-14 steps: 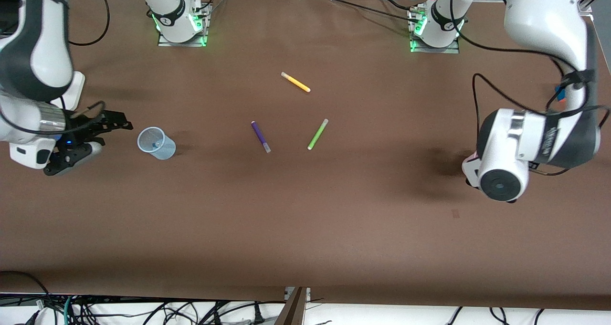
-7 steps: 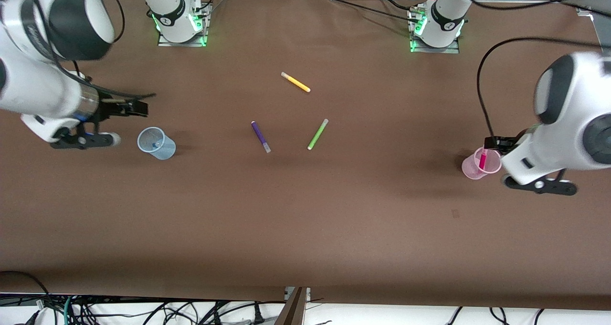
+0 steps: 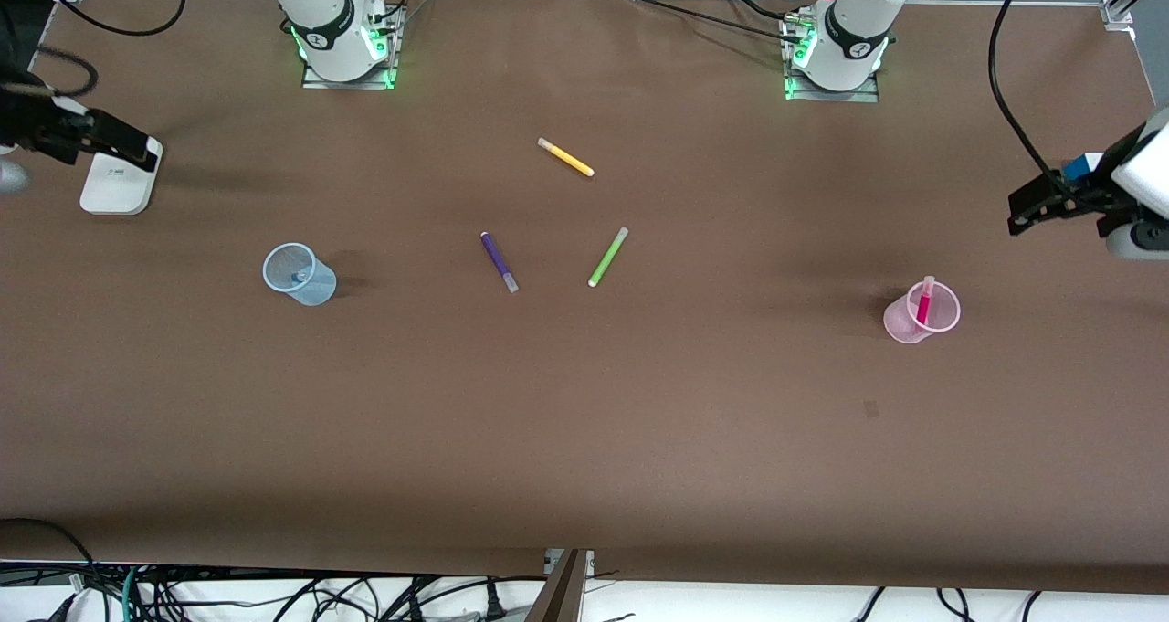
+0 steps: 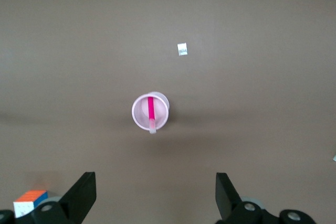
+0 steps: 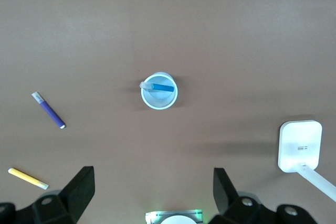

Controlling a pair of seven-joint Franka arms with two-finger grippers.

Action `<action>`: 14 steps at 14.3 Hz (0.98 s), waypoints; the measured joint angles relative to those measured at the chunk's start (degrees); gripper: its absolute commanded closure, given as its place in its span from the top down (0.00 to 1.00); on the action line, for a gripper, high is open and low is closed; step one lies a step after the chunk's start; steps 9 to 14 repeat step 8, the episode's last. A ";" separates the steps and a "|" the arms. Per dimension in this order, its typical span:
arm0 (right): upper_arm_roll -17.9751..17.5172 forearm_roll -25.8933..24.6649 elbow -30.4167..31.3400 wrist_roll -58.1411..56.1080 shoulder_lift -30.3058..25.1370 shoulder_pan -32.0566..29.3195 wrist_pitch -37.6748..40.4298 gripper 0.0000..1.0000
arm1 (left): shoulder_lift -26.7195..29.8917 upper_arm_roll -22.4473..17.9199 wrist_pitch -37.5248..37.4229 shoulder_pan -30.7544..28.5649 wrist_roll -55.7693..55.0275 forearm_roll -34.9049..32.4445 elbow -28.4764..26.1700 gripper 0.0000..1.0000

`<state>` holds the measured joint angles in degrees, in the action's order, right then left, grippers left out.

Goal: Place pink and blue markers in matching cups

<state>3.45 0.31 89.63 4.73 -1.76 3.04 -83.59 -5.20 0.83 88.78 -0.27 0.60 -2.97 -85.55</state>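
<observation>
The pale blue cup (image 3: 300, 275) stands toward the right arm's end of the table with the blue marker (image 3: 295, 279) leaning inside it. Both also show in the right wrist view, the cup (image 5: 159, 92) and the marker (image 5: 160, 87). The pale pink cup (image 3: 922, 311) stands toward the left arm's end and holds the pink marker (image 3: 924, 300); the left wrist view shows that cup (image 4: 150, 112) and marker (image 4: 151, 109). My left gripper (image 3: 1037, 204) (image 4: 156, 198) is open and empty, high over the table's end. My right gripper (image 3: 100, 133) (image 5: 152, 198) is open and empty, high over the white box.
A purple marker (image 3: 499, 261), a lime green marker (image 3: 607, 257) and a yellow marker (image 3: 565, 157) lie around the table's middle. A white box (image 3: 119, 176) sits at the right arm's end. A colourful cube (image 4: 30, 202) lies at the left arm's end.
Both arms have lifted up and pulled away from the cups toward their own ends of the table. The pink cup, hidden by the left arm a second ago, is in plain view.
</observation>
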 measured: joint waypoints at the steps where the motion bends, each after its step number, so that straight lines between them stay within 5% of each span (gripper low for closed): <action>1: -0.26 0.00 0.28 0.06 -0.79 0.00 0.71 1.00 | 1.00 0.03 0.53 -0.20 0.00 0.37 -1.73 1.00; 14: -0.68 0.00 0.61 0.10 -0.06 0.00 1.66 1.00 | 1.57 0.32 1.26 -0.24 -0.08 0.54 -3.15 1.00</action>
